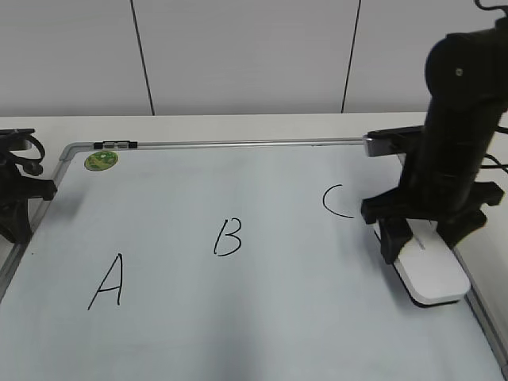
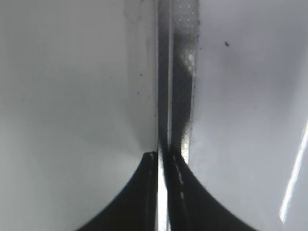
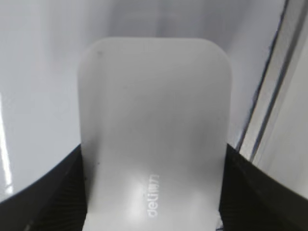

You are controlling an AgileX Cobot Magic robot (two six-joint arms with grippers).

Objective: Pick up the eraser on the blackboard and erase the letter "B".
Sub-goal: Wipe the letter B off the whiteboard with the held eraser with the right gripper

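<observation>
The white eraser [image 1: 432, 274] lies on the blackboard [image 1: 262, 325] near its right edge, just right of the "C". My right gripper [image 1: 425, 246] straddles it from above, and in the right wrist view its black fingers [image 3: 154, 149] press against both long sides of the eraser [image 3: 154, 115], whose grey lettering faces up. The black letter "B" [image 1: 228, 236] is in the board's middle, well left of the eraser. My left gripper [image 1: 17, 210] rests at the board's left edge; in the left wrist view its jaws [image 2: 161, 156] are shut and empty over the metal frame [image 2: 183, 72].
A black "A" [image 1: 107, 282] is at the front left and a black "C" [image 1: 337, 201] is beside the right gripper. A round green sticker [image 1: 101, 159] marks the far left corner. The silver frame [image 3: 269, 110] runs close to the eraser's right. A white wall stands behind.
</observation>
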